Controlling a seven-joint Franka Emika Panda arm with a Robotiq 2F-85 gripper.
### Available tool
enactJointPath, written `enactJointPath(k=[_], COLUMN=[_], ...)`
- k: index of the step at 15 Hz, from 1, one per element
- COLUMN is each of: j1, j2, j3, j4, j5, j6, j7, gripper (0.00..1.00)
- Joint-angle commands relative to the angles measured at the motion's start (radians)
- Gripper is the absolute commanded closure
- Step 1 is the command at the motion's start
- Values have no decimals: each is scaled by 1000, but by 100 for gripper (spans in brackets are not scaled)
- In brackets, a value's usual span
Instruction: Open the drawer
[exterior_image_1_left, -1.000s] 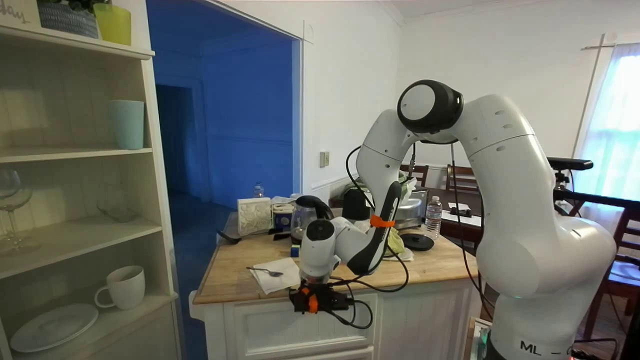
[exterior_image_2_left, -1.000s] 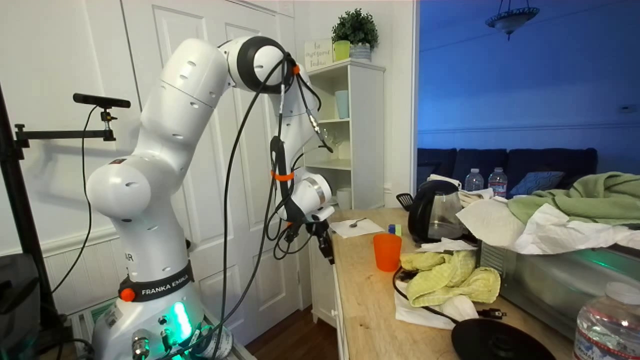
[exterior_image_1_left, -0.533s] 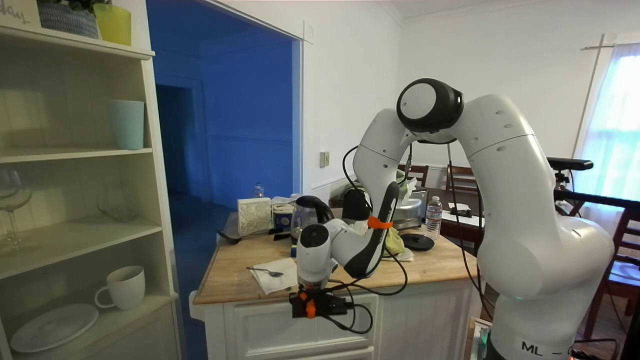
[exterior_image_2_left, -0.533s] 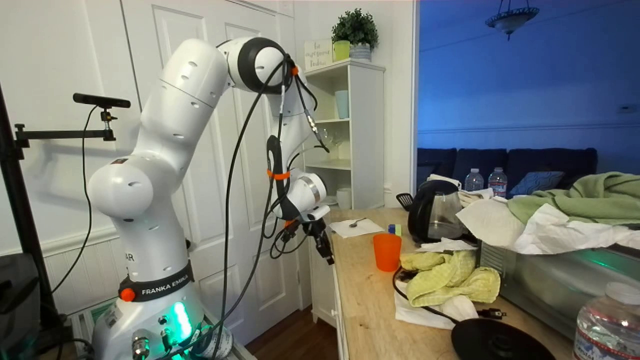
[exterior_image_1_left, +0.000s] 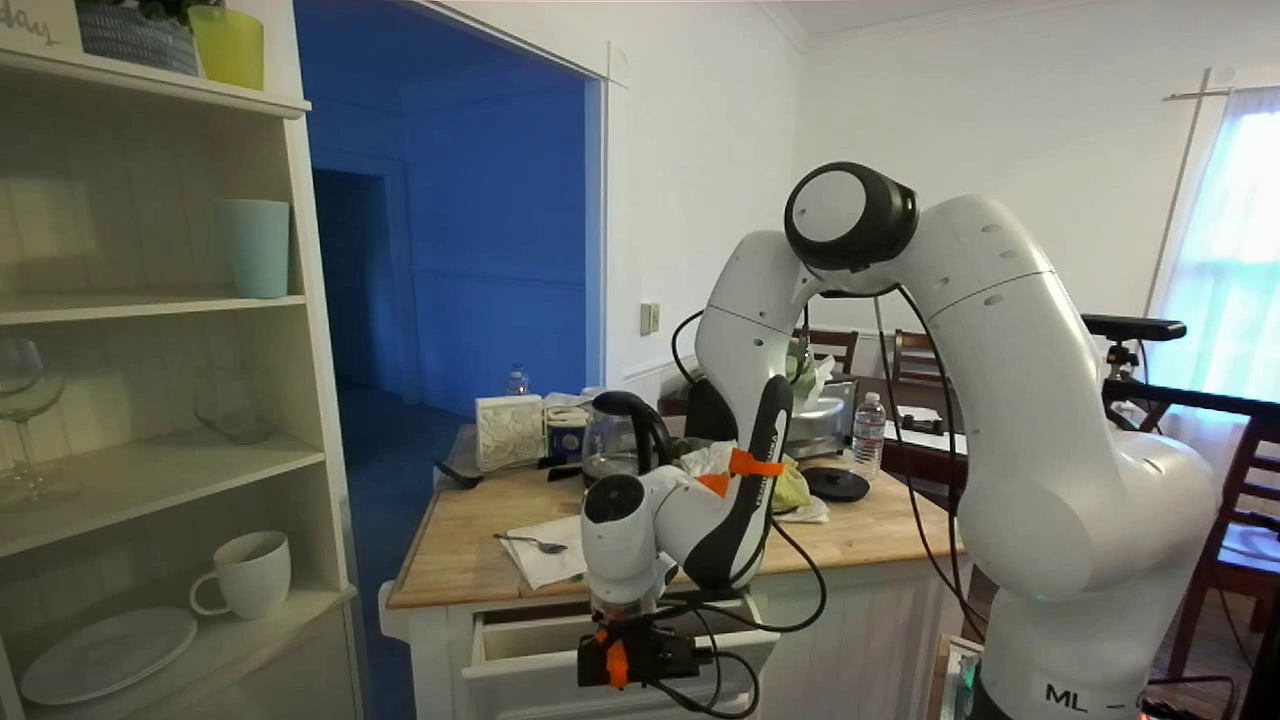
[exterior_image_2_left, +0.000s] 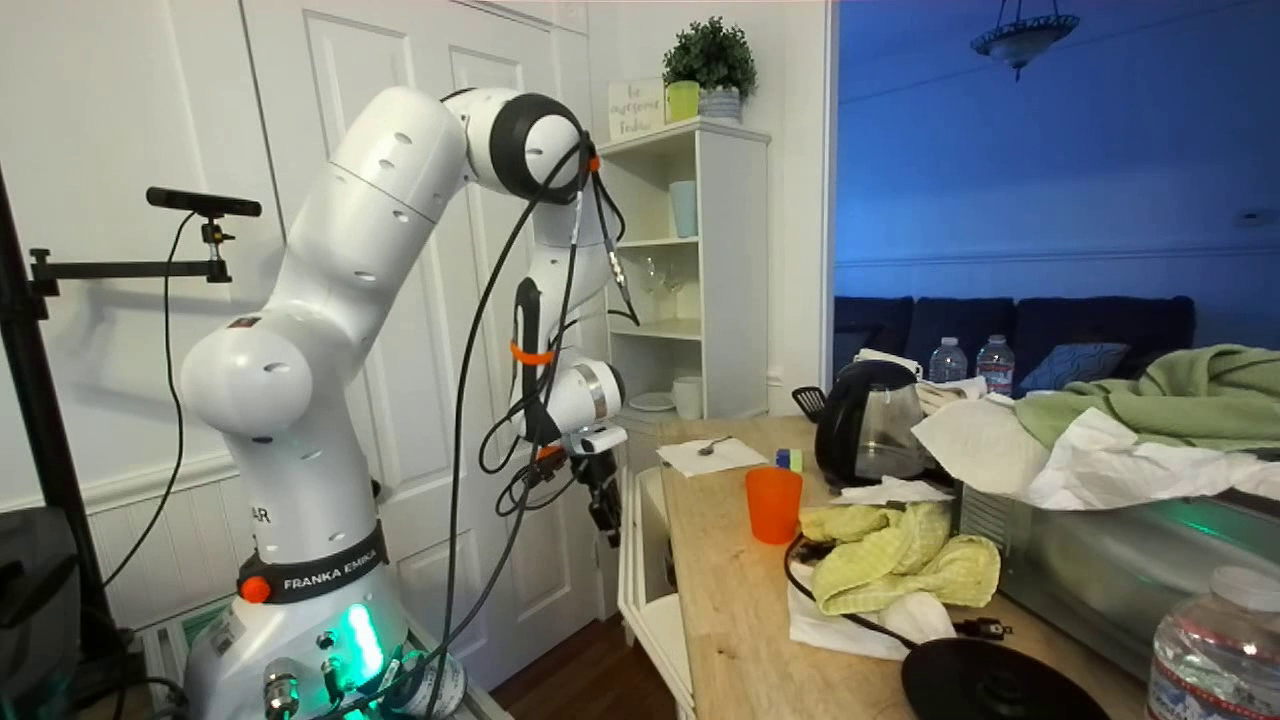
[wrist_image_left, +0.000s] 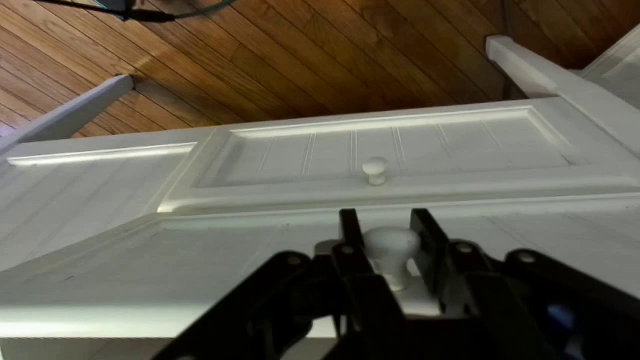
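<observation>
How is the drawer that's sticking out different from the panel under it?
The drawer sticks out; the lower panel sits back, flat with the cabinet. The drawer's knob is between the fingers of the tool; the lower panel's knob is free. Both are white with one round knob.

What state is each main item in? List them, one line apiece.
White drawer: open
Gripper: closed on the drawer knob
Lower cabinet front: shut
Electric kettle: upright
Orange cup: upright
Spoon: lying on a paper napkin
Yellow-green dish towel: crumpled
Power plug: unplugged
Near water bottle: capped, upright
White mug: upright
Robot base light: lit green
</observation>
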Motion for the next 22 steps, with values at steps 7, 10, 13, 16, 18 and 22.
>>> enactJointPath(k=[7, 10, 13, 16, 18, 22], j1=[37, 35, 36, 33, 28, 18], j2=[6, 30, 59, 89, 112, 139], j3=[-11, -5, -1, 0, 3, 14], j4=[-97, -96, -90, -74, -64, -47], j5=[150, 174, 194, 206, 231, 303], j6=[-12, -20, -26, -23, -34, -49], j7=[-77, -115, -143, -165, -192, -259], gripper=[88, 88, 88, 88, 88, 88])
